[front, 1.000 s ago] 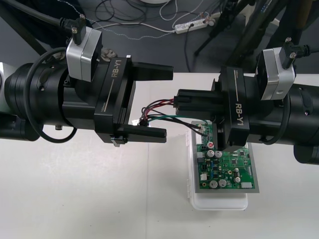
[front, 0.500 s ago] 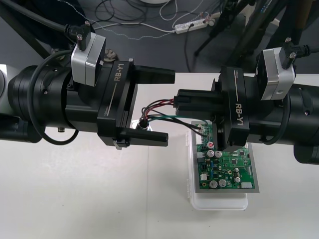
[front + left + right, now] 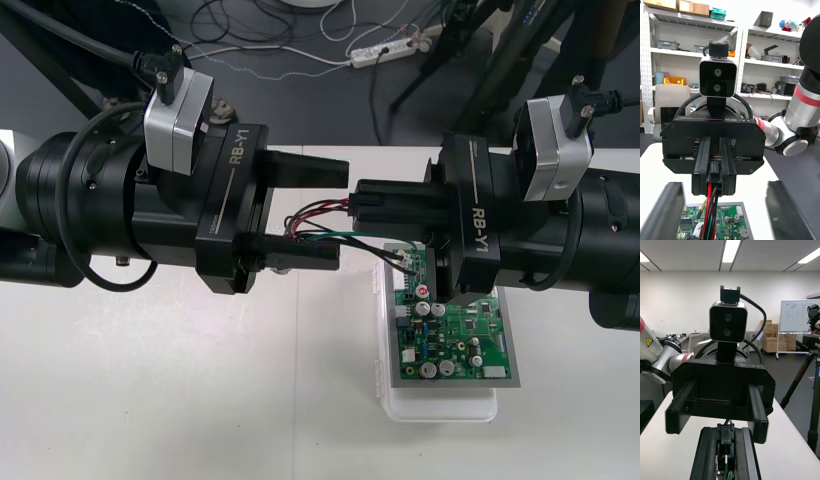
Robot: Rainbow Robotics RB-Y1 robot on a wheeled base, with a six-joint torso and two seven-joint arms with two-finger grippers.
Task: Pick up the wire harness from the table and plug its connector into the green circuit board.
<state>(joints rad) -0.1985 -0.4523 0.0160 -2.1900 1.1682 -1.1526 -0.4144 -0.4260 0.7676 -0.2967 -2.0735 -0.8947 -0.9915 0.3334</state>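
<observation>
White bench (image 3: 150, 400) holds the green circuit board (image 3: 455, 340) on its base (image 3: 440, 408). Above, the right claw (image 3: 358, 210) clenches the wire harness (image 3: 325, 237) by its plug; the left claw (image 3: 340, 212) is closing around its wires.

The small thin-wired harness (image 3: 320, 212) is showing red, black and green strands, while the rectangular circuit board (image 3: 455, 340) is showing green over its white plastic base (image 3: 440, 408).
</observation>
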